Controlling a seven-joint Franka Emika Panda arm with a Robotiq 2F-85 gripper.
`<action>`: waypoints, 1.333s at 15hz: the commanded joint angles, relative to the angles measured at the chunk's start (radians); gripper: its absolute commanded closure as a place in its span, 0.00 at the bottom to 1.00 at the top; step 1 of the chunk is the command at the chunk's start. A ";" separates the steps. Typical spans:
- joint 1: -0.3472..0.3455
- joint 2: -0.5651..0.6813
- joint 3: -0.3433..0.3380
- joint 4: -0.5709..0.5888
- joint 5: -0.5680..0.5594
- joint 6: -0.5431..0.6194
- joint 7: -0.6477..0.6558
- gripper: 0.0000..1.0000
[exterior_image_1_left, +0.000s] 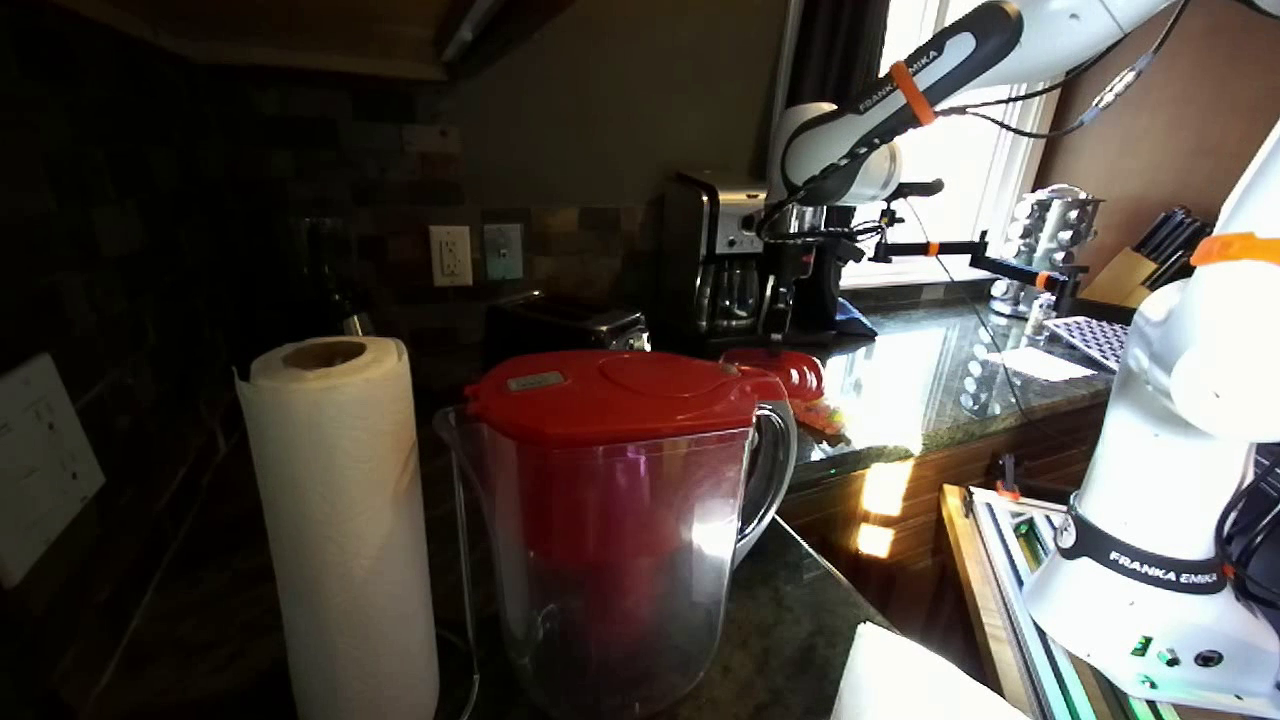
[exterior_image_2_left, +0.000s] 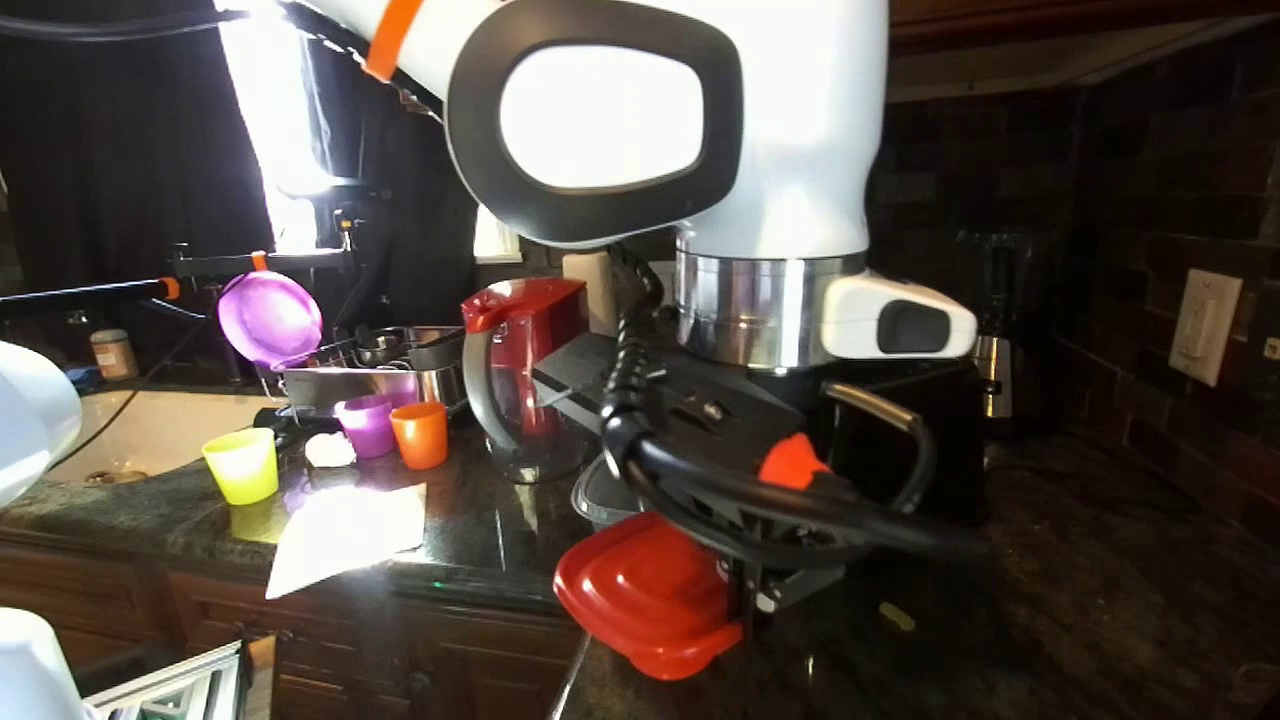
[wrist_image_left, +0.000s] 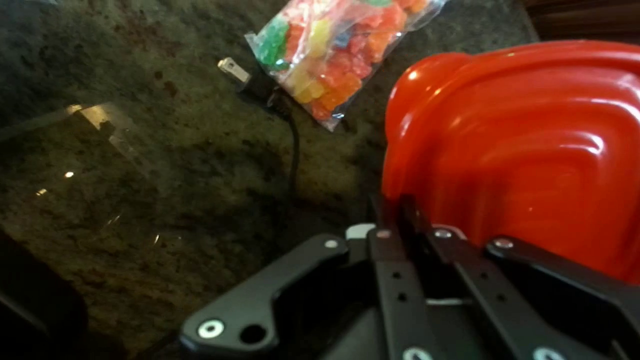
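The hand (wrist_image_left: 395, 207) pinches the red lid (wrist_image_left: 530, 160), at frame right, by one edge; move slowly to prevent slipping.

towel roll (exterior_image_1_left: 345, 540): close in an exterior view, facing coffee maker (exterior_image_1_left: 708, 250)
robot arm (exterior_image_2_left: 780, 140): close in an exterior view, facing sink (exterior_image_2_left: 200, 410)
red container (wrist_image_left: 525, 155): wrist view, close, looking down
pitcher (exterior_image_1_left: 610, 540): both exterior views, opposite ends

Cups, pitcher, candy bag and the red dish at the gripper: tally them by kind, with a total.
Cups: 3 (yellow-green cup, purple cup, orange cup)
Pitcher: 1
Candy bag: 1
Red dish: 1
Total: 6
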 joint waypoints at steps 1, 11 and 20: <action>0.056 -0.131 0.006 -0.102 0.028 -0.011 0.096 0.98; 0.183 -0.192 0.084 -0.153 0.172 0.031 0.423 0.98; 0.179 -0.159 0.211 -0.198 0.151 0.215 0.832 0.98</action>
